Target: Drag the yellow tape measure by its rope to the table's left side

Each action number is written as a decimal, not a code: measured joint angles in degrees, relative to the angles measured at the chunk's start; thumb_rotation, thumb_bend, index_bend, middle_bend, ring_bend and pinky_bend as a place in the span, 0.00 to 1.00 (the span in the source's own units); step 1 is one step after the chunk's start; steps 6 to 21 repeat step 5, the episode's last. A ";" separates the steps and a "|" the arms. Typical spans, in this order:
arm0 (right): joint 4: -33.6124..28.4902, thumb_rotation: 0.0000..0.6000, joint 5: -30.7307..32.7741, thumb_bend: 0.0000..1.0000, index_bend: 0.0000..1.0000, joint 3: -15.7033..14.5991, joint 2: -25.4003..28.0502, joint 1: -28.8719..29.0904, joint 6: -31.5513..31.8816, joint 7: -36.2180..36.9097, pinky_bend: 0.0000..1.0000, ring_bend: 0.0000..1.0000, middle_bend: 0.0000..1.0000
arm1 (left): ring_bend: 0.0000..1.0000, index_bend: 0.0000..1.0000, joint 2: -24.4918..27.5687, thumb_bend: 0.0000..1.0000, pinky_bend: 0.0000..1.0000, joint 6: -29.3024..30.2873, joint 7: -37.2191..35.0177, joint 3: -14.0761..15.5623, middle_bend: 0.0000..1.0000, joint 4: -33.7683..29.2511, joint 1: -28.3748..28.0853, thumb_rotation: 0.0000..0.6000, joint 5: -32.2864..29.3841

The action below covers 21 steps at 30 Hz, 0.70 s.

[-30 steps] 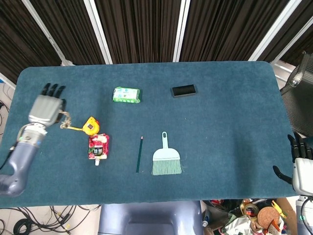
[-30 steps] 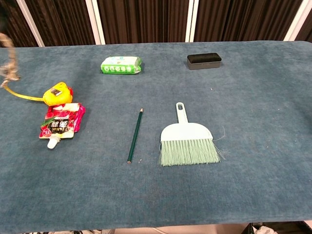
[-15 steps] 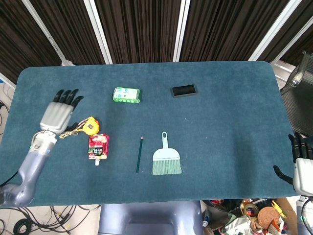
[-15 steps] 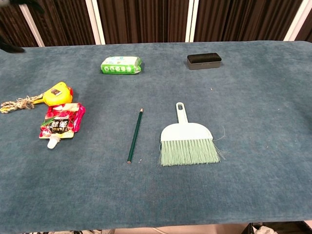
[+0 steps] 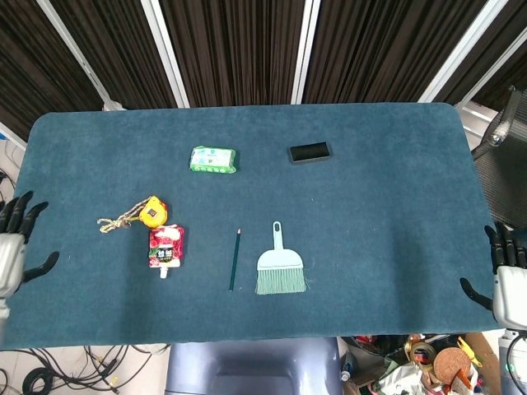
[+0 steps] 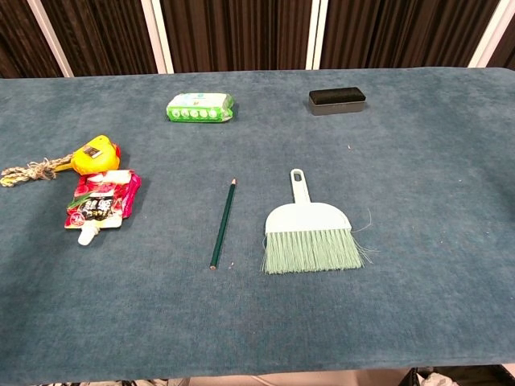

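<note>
The yellow tape measure (image 5: 152, 211) lies on the left part of the blue table, just above a red pouch. Its tan rope (image 5: 118, 220) trails loose to the left on the cloth. The chest view shows the tape measure (image 6: 94, 154) and the rope (image 6: 32, 170) lying flat, with no hand touching them. My left hand (image 5: 14, 249) is at the table's left edge, well off the rope, with its fingers spread and nothing in it. My right hand (image 5: 506, 276) hangs past the table's right edge, fingers apart and holding nothing.
A red pouch (image 5: 165, 247) touches the tape measure's lower side. A green wipes pack (image 5: 213, 159), a black eraser block (image 5: 310, 152), a green pencil (image 5: 235, 259) and a mint hand brush (image 5: 280, 267) lie across the middle of the table.
My left hand has let go of the rope and drawn back left to the table edge. The rope dropped flat beside the tape measure. The right hand has not moved.
</note>
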 measured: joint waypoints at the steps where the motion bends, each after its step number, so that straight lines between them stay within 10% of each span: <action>1: 0.02 1.00 0.01 0.10 0.09 -0.01 0.00 0.00 -0.03 0.04 0.19 0.11 0.02 | 0.00 0.16 0.01 0.24 0.00 0.99 -2.09 0.51 0.00 0.50 1.37 1.00 0.72; 21: 0.15 1.00 0.12 0.10 0.09 0.05 0.03 0.03 -0.15 0.20 0.19 0.11 0.02 | 0.00 0.17 -0.31 0.24 0.00 3.36 -6.31 1.58 0.00 3.69 4.59 1.00 2.63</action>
